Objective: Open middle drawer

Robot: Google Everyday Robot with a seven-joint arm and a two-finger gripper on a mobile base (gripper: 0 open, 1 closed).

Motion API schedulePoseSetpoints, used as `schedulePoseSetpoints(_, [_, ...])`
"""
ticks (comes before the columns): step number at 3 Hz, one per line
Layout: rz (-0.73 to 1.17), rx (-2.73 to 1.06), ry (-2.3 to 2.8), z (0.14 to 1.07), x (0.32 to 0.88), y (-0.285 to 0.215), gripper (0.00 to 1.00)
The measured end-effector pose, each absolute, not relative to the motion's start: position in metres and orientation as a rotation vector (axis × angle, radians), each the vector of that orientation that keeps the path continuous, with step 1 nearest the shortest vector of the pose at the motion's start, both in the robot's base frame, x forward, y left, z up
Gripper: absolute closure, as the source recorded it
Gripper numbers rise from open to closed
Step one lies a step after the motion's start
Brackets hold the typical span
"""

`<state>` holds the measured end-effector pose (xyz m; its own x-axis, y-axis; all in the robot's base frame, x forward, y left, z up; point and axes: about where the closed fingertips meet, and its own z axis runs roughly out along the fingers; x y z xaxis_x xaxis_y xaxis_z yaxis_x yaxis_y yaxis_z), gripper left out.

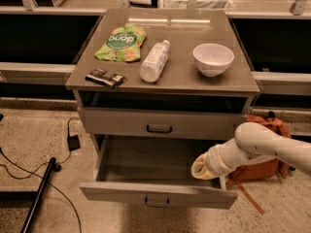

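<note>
Nearest me, the middle drawer (116,192) stood pulled well out of the cabinet, its loop handle (156,201) facing me. Just behind its front panel, at the right inside corner, sat the gripper (202,168). It was turned so that I could not tell whether it was spread or closed, nor whether it touched the drawer wall. I judged the opening all but done. Any last pull wanted to run straight along the rails with no sideways load, then a clean exit clear of the orange backpack (265,166) beside it and the upper drawer (121,123) above. Farther back, the bottle (154,62) and bowl (213,58) called for no jolts.
</note>
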<state>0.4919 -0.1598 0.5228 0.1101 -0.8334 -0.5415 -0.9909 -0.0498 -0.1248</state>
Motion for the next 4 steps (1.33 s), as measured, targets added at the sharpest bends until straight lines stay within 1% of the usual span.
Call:
schedulePoseSetpoints(1, [0.448,-1.901,1.793,0.494,0.506,-0.157,1.00])
schedulePoseSetpoints(4, [0.404,-1.855,1.815,0.438,0.522,-0.153,1.00])
